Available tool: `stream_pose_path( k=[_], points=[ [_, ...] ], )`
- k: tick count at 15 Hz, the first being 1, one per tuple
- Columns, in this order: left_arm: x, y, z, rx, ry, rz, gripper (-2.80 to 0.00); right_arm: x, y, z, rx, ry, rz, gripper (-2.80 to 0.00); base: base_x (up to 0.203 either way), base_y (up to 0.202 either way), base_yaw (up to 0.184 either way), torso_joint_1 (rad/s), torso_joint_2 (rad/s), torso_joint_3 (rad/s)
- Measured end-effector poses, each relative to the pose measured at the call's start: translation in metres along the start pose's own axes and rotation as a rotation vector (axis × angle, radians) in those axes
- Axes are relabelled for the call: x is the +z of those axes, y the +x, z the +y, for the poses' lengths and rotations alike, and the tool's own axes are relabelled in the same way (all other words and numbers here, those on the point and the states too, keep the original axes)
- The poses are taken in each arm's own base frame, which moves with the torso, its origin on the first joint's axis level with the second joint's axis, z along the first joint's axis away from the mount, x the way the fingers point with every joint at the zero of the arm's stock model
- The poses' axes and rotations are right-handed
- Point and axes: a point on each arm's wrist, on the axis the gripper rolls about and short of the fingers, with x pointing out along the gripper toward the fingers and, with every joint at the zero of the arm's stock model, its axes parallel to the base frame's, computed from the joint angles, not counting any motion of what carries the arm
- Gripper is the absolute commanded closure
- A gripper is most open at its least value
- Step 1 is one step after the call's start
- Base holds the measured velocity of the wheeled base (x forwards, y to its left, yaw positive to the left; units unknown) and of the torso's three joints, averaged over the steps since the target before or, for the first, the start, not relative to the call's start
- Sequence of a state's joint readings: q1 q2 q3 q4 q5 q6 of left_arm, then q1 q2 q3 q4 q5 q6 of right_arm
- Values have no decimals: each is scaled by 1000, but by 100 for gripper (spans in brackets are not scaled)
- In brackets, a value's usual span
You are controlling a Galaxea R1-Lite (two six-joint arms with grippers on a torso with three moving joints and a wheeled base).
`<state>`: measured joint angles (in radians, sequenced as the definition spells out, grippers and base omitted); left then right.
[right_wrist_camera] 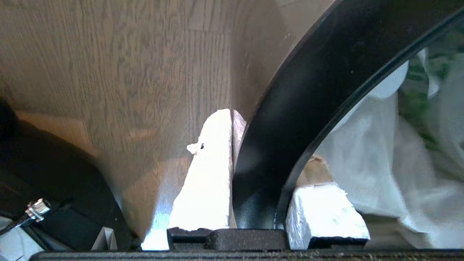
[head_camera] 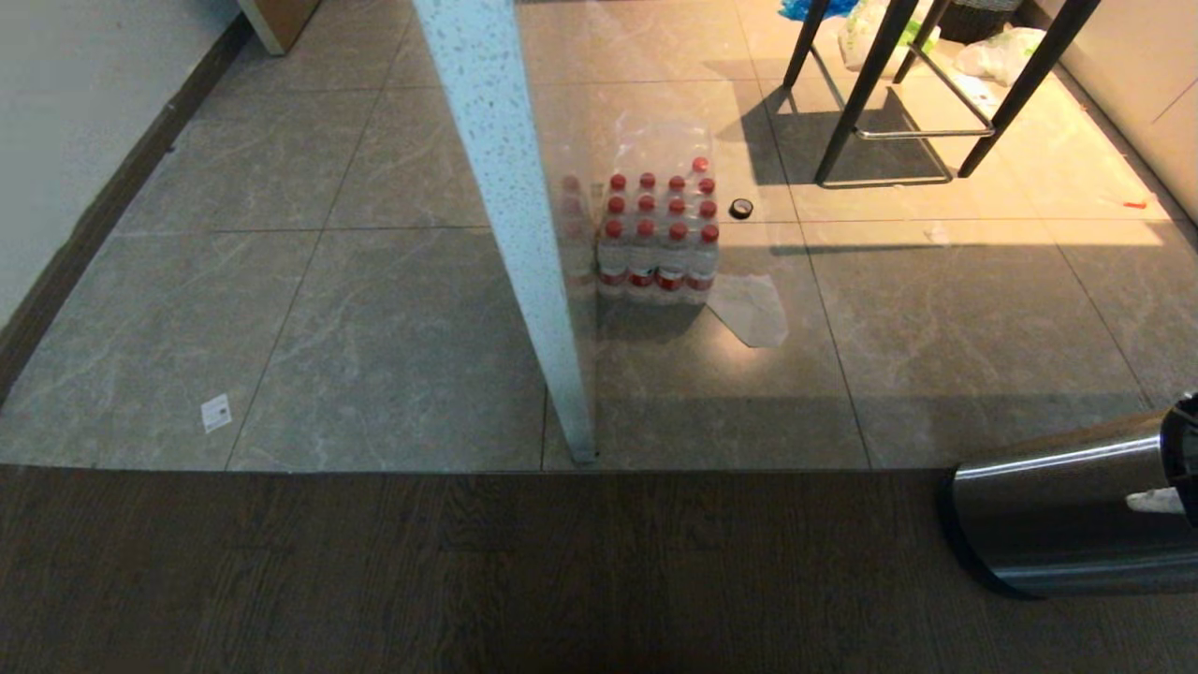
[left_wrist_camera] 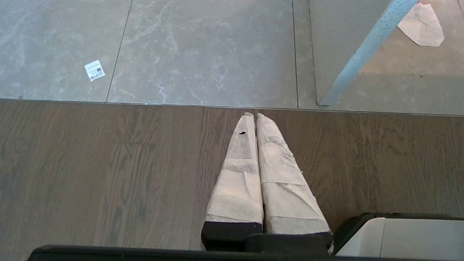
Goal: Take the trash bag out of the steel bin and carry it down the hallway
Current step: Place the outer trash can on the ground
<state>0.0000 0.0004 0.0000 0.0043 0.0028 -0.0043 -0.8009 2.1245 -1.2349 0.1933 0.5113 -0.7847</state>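
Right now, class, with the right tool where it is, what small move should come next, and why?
Probably let go of the steel bin's rim. The right tool is clamped on the bin's black rim, not on the trash bag inside.

Shrink-wrapped water bottle pack (head_camera: pixel 659 239) on tiles beside speckled white post (head_camera: pixel 510 215); black-legged stool (head_camera: pixel 922 89) behind.
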Motion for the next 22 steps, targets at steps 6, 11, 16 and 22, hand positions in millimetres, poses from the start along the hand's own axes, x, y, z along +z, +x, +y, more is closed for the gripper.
stream_pose_path(
  k=[6,11,16,22],
  points=[
    [0,0,0,0,0,0,0,-4,23,-11,37,15,-4,0,0,0,0,0,0,0],
    [0,0,0,0,0,0,0,-5,27,-14,46,14,-11,-280,0,0,0,0,0,0],
    [0,0,0,0,0,0,0,11,-4,-4,60,-7,-76,-280,0,0,0,0,0,0],
    [0,0,0,0,0,0,0,28,-44,20,128,-34,-179,-280,0,0,0,0,0,0]
  ],
)
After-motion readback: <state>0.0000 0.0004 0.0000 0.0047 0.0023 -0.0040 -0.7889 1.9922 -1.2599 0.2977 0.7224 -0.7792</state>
